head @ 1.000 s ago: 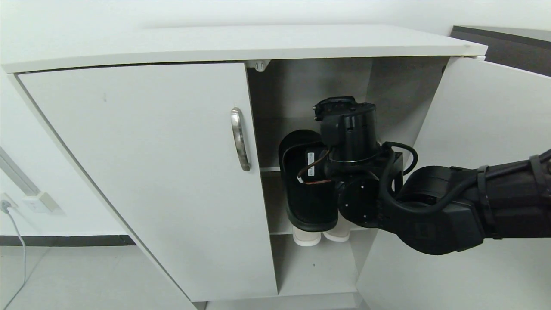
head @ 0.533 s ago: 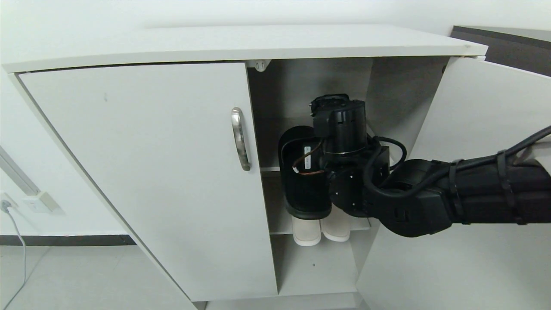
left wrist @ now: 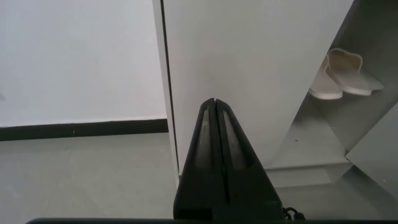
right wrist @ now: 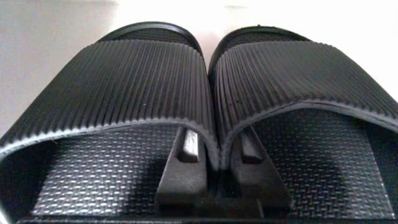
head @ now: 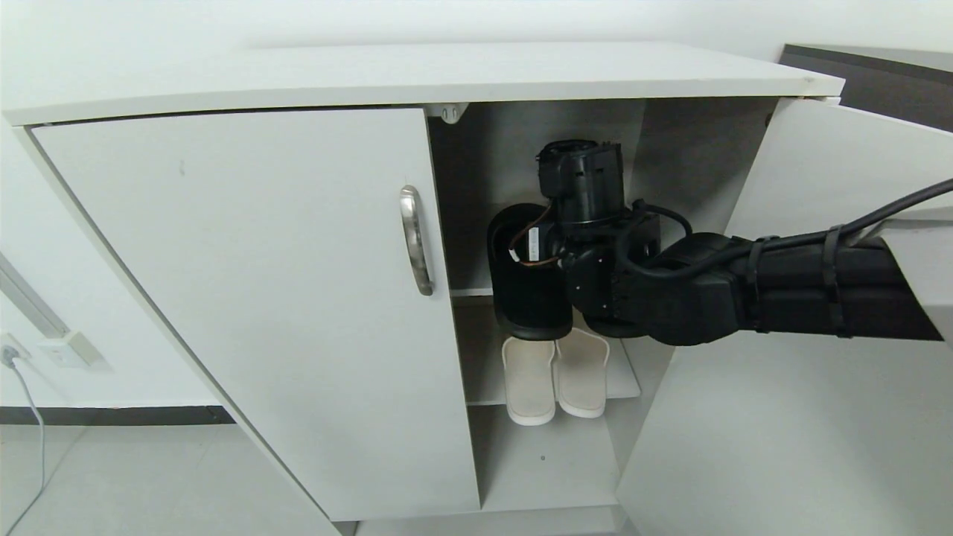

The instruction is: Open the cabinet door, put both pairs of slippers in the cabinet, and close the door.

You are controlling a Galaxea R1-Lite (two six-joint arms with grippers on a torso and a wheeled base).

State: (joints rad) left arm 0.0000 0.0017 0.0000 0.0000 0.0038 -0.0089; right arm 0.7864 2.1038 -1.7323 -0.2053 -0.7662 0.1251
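Note:
The cabinet [head: 417,71] has its right door [head: 819,246] swung open and its left door [head: 246,298] closed. Inside the open half, my right arm holds a pair of black slippers [head: 521,275] level with the middle shelf [head: 467,292]. In the right wrist view my right gripper [right wrist: 214,152] is shut on the touching inner straps of the black slippers [right wrist: 143,81]. A pair of white slippers [head: 555,376] lies side by side on the lower shelf [head: 624,387], below the black pair. My left gripper [left wrist: 214,107] is shut on nothing, low in front of the closed door, with the white slippers [left wrist: 342,74] off to its side.
A metal handle [head: 415,240] runs down the closed door's edge. The open door stands close beside my right arm. A wall socket with a cable [head: 11,357] sits at the far left, above bare grey floor [left wrist: 81,174].
My right arm has risen and gone deeper into the cabinet with the black slippers. The white slippers below, mostly covered before, now show for the most part.

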